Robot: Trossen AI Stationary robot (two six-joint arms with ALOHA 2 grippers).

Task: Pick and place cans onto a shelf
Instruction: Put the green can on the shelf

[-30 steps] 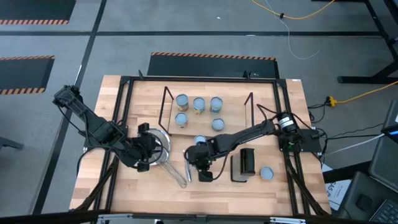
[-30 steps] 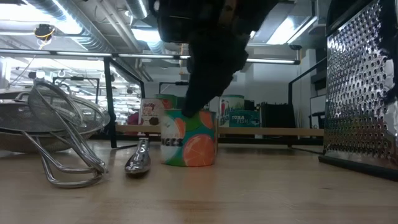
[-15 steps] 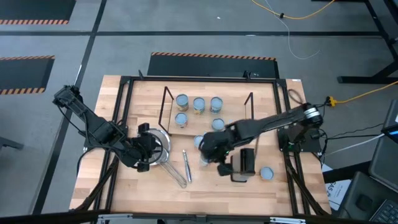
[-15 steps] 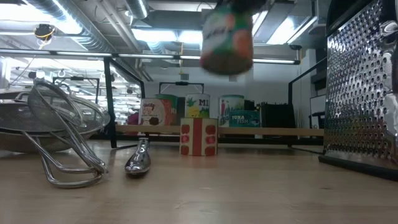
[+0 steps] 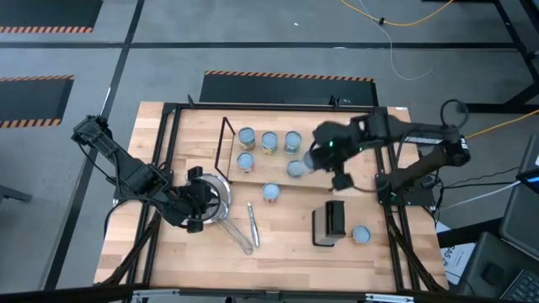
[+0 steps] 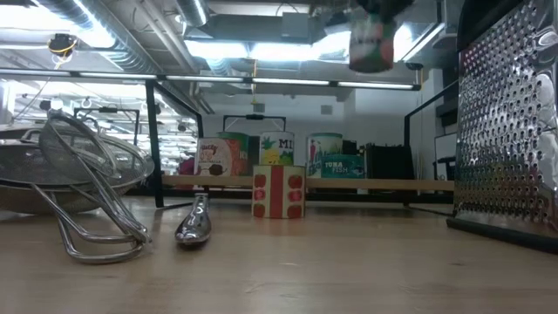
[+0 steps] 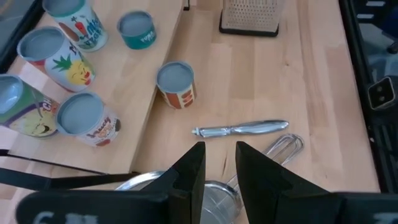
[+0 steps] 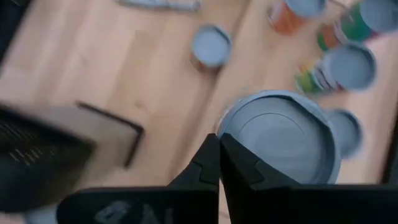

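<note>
Up near the right-centre of the high view, my right gripper (image 5: 313,158) hung above the right end of the shelf (image 5: 253,174), its fingers clamped on a can (image 8: 280,140) whose pale top filled the middle of my right wrist view. Seen from the low view, that can (image 6: 371,42) was high in the upper right of the frame, well clear of the wood and blurred. Four cans stood on the shelf in the upper middle of the high view: three in a row (image 5: 269,140) and one (image 5: 245,162) just below the leftmost. A fifth can (image 5: 295,168) sat close beside my held one at the shelf's right end. Off the shelf, a red-labelled can (image 5: 270,193) stood on the table (image 5: 379,252) just below the board's edge, near a metal spoon (image 5: 252,225). Another can (image 5: 360,235) stood at the lower right, beside the box grater (image 5: 329,222). My left gripper (image 7: 219,163) waited at the lower left of the high view over the mesh strainer (image 5: 215,202), fingers a little apart and holding nothing.
</note>
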